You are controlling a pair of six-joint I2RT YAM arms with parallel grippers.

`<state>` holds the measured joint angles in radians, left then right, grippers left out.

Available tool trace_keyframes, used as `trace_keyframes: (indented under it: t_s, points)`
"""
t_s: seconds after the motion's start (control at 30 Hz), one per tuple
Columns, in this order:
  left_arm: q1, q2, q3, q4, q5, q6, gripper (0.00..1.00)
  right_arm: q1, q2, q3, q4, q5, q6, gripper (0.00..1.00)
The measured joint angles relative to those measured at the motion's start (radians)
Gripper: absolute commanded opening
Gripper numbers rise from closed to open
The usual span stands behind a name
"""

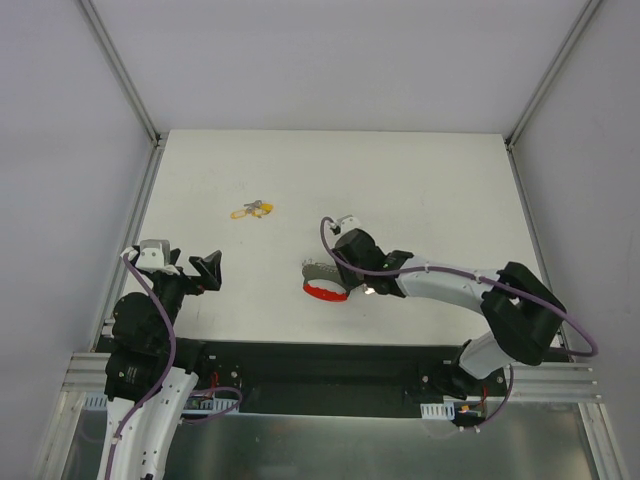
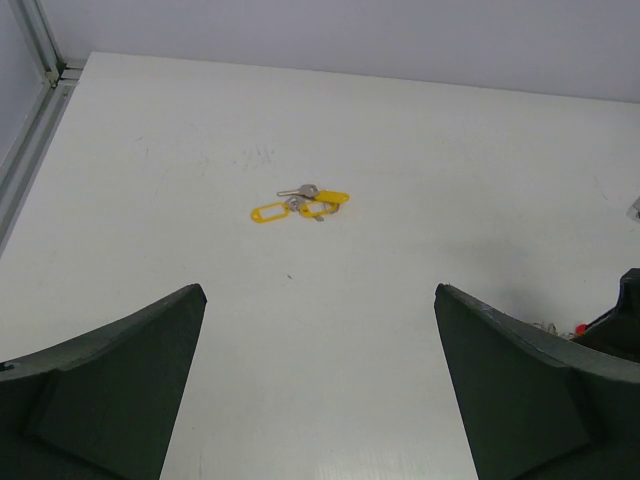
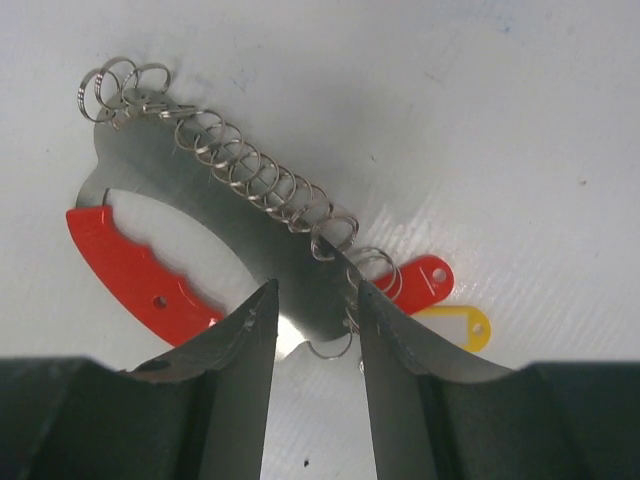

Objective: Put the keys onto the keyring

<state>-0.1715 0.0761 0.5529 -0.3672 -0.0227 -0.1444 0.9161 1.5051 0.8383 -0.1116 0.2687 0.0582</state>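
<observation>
The keys (image 1: 252,210), silver with yellow tags, lie bunched on the white table at mid-left; they show in the left wrist view as keys (image 2: 300,205) well ahead of my fingers. The keyring (image 3: 200,200) is a flat metal plate with a red curved handle (image 3: 130,270) and a row of small wire rings. It lies near the table's front centre as the keyring (image 1: 322,283). My right gripper (image 3: 315,290) is closing its jaws around the plate's narrow end. My left gripper (image 2: 320,292) stands wide open and holds nothing, at the front left (image 1: 185,262).
A red tag (image 3: 425,280) and a yellow tag (image 3: 455,325) lie by the keyring's end, beside my right finger. Metal frame rails (image 1: 125,240) run along the table's left and right edges.
</observation>
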Motion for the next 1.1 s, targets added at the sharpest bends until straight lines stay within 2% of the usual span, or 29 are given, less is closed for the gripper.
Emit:
trace_keyframes:
  t_s: [0.4, 0.63, 0.87, 1.1]
  points:
    - [0.000, 0.000, 0.000, 0.000, 0.015, 0.000, 0.99, 0.014, 0.171, 0.084, 0.022, 0.073, -0.032, 0.25]
    - [0.000, 0.001, 0.000, 0.000, 0.023, 0.000, 0.99, 0.014, 0.192, 0.090, 0.029, 0.079, -0.043, 0.16]
    - [0.000, 0.011, 0.000, 0.000, 0.045, 0.000, 0.99, 0.014, 0.192, 0.090, 0.029, 0.078, -0.044, 0.01]
    - [0.000, 0.019, 0.000, -0.006, 0.052, 0.000, 0.99, 0.002, 0.179, 0.090, 0.026, 0.069, -0.024, 0.01]
